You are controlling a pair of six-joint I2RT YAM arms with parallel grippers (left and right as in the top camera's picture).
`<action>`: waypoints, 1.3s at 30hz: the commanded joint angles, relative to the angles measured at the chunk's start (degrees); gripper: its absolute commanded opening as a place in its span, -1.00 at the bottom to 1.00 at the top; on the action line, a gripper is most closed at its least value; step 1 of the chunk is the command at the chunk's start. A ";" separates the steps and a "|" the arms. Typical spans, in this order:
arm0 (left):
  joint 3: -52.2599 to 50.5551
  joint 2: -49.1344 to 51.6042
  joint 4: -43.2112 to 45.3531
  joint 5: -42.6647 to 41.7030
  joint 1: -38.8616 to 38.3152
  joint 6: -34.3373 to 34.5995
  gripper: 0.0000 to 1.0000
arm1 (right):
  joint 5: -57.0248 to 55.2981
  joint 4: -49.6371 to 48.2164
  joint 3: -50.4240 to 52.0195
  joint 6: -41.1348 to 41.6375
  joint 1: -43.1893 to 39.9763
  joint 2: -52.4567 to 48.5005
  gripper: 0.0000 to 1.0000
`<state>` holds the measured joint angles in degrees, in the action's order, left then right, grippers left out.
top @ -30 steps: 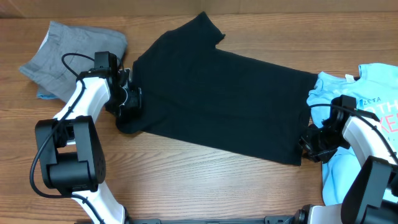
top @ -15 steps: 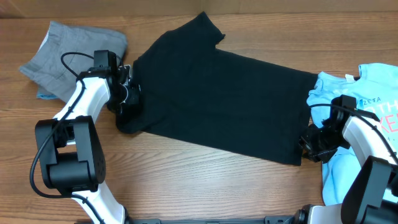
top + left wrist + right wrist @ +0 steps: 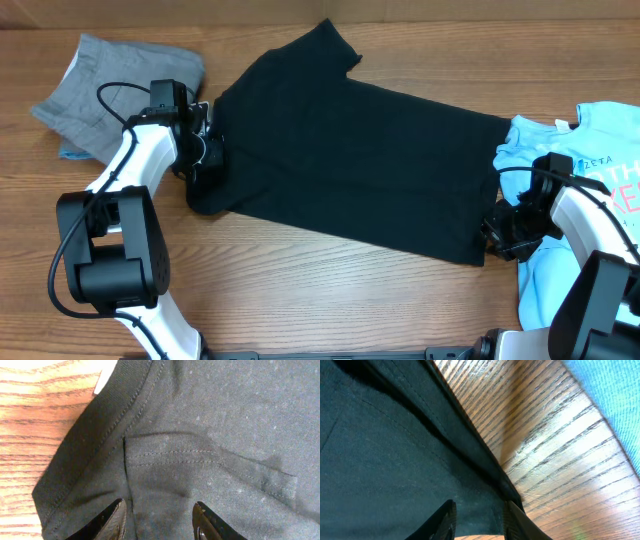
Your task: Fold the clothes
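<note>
Black tee [image 3: 360,160] flat mid-desk [image 3: 300,300], near side folded in. L tool [image 3: 157,520] jaws apart over cloth nr collar. R tool [image 3: 479,515] astride bottom hem, can't tell if clamped. Grey shorts [image 3: 100,80] L side, blue tee [image 3: 590,140] R side, shorts folded, blue tee bunched. Both tees left to fold.

The left arm [image 3: 130,170] rises from its base at the near left and angles its white link up and to the right, with the left gripper [image 3: 205,150] held low and its 2 fingers [image 3: 112,520] standing apart. The right arm [image 3: 590,230] bends in from the near right edge and points leftward. The right gripper [image 3: 497,232] is also low, its 2 fingers [image 3: 445,519] set at a narrower gap, and whether they pinch anything cannot be told.
</note>
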<state>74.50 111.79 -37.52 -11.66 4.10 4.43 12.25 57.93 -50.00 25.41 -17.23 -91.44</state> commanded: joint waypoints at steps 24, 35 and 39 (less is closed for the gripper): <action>6.38 5.42 -5.22 -4.31 0.48 -0.09 -0.81 | 0.44 0.15 -1.42 -0.39 -0.20 1.11 -0.32; 15.85 5.42 -10.45 -4.31 0.37 -1.27 -0.81 | 0.44 0.04 -1.42 -0.39 -0.20 1.11 -0.32; 15.89 5.42 -10.64 -4.31 0.37 -1.66 -0.78 | 0.44 0.04 -1.42 -0.39 -0.20 1.11 -0.32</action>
<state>89.17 116.60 -47.86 -14.98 4.47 4.29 12.25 58.08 -50.15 25.41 -17.21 -91.44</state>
